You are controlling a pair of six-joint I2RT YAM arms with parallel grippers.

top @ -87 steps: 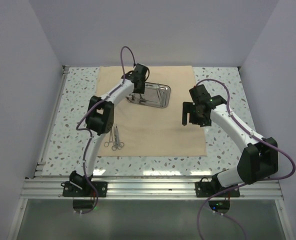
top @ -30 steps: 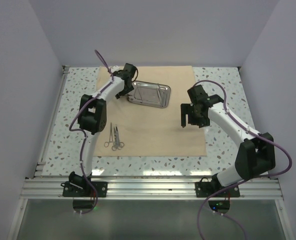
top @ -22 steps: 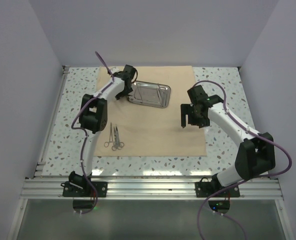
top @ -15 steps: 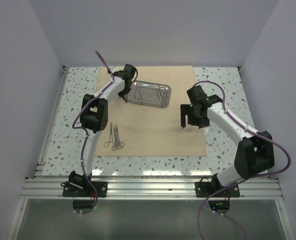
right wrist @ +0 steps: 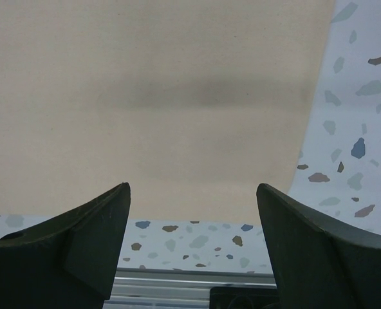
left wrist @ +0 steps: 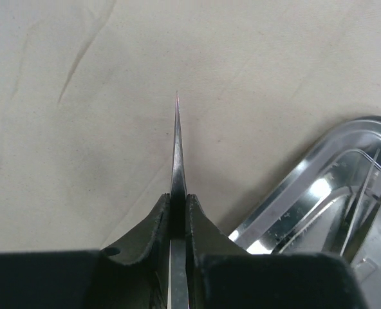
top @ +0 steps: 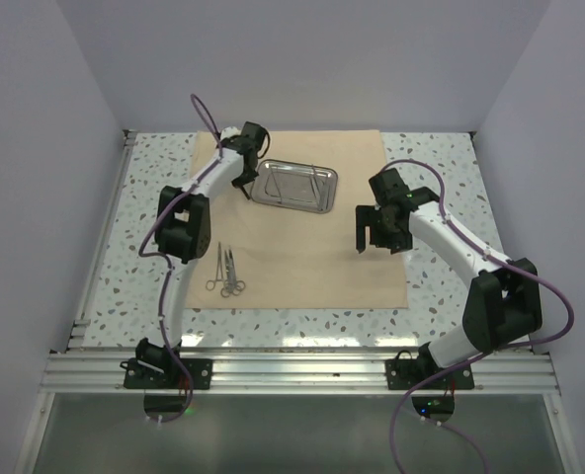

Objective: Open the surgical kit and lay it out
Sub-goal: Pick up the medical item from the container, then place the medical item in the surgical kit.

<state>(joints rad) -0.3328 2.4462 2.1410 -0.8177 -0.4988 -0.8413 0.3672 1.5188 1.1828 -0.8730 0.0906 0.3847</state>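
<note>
Nearest the arm bases, two scissor-like instruments (top: 225, 273) are lying side by side on the cloth wrap (top: 302, 257). The wrap is being used, spread flat over the worktop (top: 144, 247), as the laying-out surface. The pair is lying well apart from the tray, probably as the start of a row.

Farther in, the right pincer (top: 375, 240) is being held wide apart and empty above the cloth's right part, apparently so that it is clear of the other arm's work.

Farther off, the left pincer (left wrist: 178, 201) is being held clamped on a thin pointed steel instrument (left wrist: 177, 148). The tip is being aimed at the cloth just beside the left rim of the steel tray (left wrist: 287, 187). Such a tight grip is probably being used so that the slim piece cannot slip. In the tray, more thin instruments (left wrist: 364, 193) are lying, so the laying-out is being judged as partly done.
</note>
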